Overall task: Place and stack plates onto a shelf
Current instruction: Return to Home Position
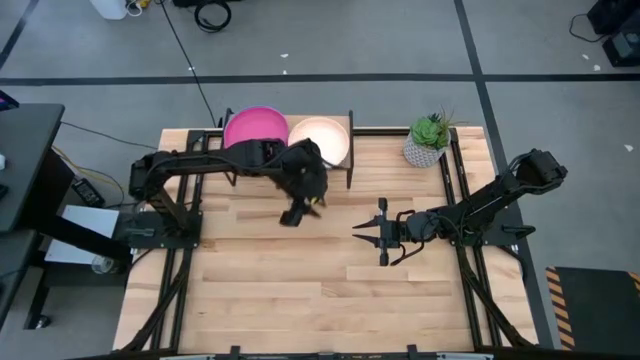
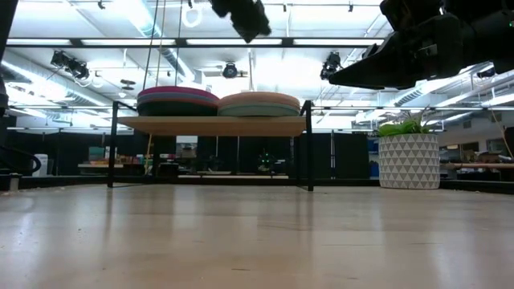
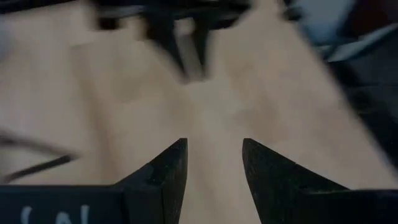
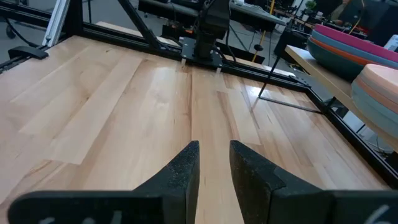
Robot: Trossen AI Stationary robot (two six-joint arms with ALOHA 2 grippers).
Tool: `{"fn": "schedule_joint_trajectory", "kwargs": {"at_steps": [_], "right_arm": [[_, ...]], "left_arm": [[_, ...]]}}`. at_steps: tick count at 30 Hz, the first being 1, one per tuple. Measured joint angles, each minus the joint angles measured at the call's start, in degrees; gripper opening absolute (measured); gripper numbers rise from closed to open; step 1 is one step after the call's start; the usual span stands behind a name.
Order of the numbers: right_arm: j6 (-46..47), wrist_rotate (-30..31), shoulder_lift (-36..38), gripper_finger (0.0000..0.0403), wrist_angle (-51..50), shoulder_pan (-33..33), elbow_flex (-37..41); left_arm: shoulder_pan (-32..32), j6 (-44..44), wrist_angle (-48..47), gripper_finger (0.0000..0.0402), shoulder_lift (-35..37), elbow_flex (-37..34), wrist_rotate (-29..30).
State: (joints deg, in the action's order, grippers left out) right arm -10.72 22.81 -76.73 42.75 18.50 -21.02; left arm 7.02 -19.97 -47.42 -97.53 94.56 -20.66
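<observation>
**Left gripper** (image 1: 297,213): hangs over the counter (image 1: 300,290) just off the shelf's 6 o'clock edge. The fingers stand apart with nothing between them.

**Shelf** (image 2: 213,126): at 12 o'clock on the counter, carrying all the plates in view as two piles side by side.

**Magenta-topped stack** (image 1: 255,128): on the shelf's 9 o'clock half. The low view shows darker plates beneath the top one.

**Peach-topped stack** (image 1: 322,138): on the 3 o'clock half, close beside the first. The left arm partly covers it from above.

*Handling, as a judgement:* the plates look stiff, fairly light and matte, so unlikely to slip. The rim is the only hold. Take it at the 6 o'clock edge, where it overhangs the board. The piles may shift if nudged sideways.

**Potted plant** (image 1: 425,150): at 1 o'clock, clear of the shelf.

**Right gripper** (image 1: 358,230): well above the counter at 3 o'clock, pointing towards 9. The fingers are narrowly parted and hold nothing.

No plate lies on the counter, so the stacking looks finished.
</observation>
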Motion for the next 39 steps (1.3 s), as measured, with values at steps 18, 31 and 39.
{"fn": "schedule_joint_trajectory", "kwargs": {"at_steps": [18,31,39], "right_arm": [[0.4,4.4,0.0,0.0095,-1.0,0.0,0.0],[4.3,2.8,11.9,0.0095,-4.2,-0.4,0.0],[9.4,0.4,24.9,0.0087,-17.8,-5.4,-0.1]], "left_arm": [[-7.3,18.0,6.5,0.0159,2.1,-31.0,-3.2],[-10.5,12.0,27.7,0.0132,15.1,-48.3,4.6],[-9.6,6.1,40.3,0.0116,30.8,-59.0,12.7]]}}
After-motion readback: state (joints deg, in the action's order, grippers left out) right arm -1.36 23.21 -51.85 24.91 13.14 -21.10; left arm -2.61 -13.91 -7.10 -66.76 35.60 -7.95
